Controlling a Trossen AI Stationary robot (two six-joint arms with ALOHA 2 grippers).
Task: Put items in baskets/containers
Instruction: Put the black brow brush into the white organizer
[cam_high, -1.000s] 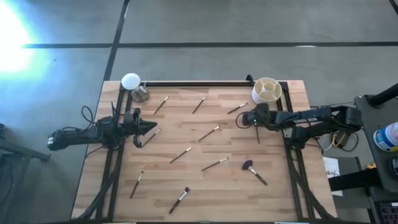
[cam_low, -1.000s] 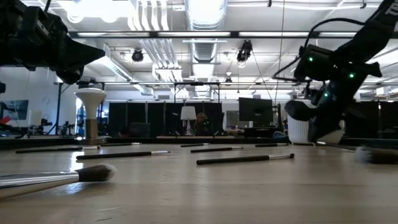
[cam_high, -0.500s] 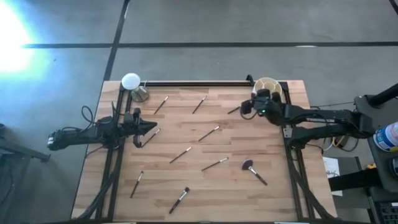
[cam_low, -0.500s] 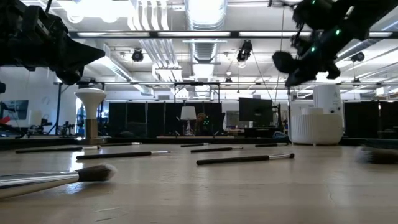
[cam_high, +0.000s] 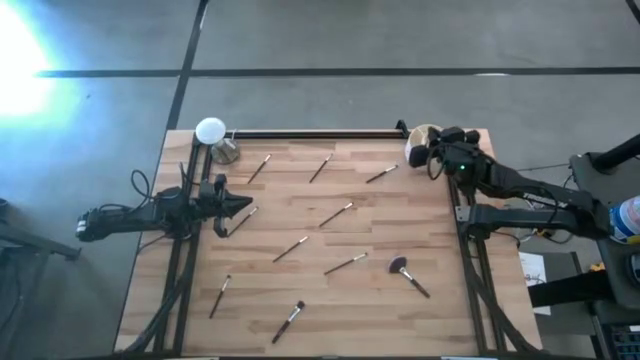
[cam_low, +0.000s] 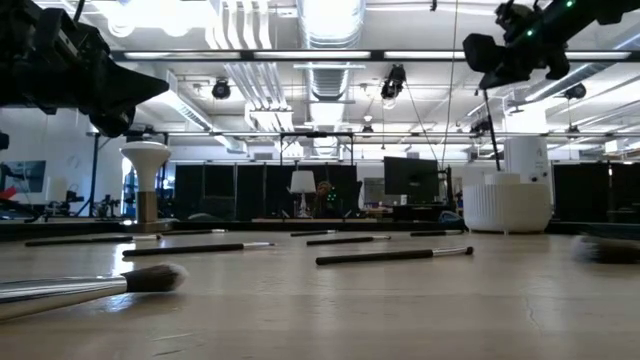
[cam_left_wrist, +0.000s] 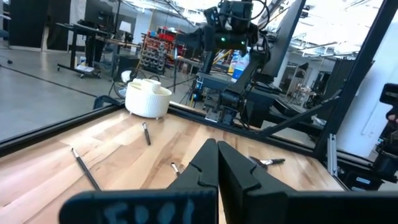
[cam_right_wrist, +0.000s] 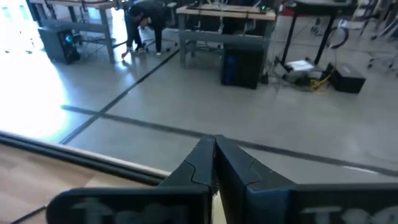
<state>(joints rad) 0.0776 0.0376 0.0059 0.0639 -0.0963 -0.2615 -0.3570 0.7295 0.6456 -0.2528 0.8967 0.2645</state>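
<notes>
R gripper clamped on thin brush over cup, far-right corner | L gripper shut, empty (idle, left edge) | risk: off-centre release, brush hits rim, falls out

Bright, even indoor light. From above, strong white glare washes the floor at ten o'clock. At table level, ceiling lights blaze at twelve o'clock, and the nearest brush at eight o'clock looks soft and blurred.
</notes>
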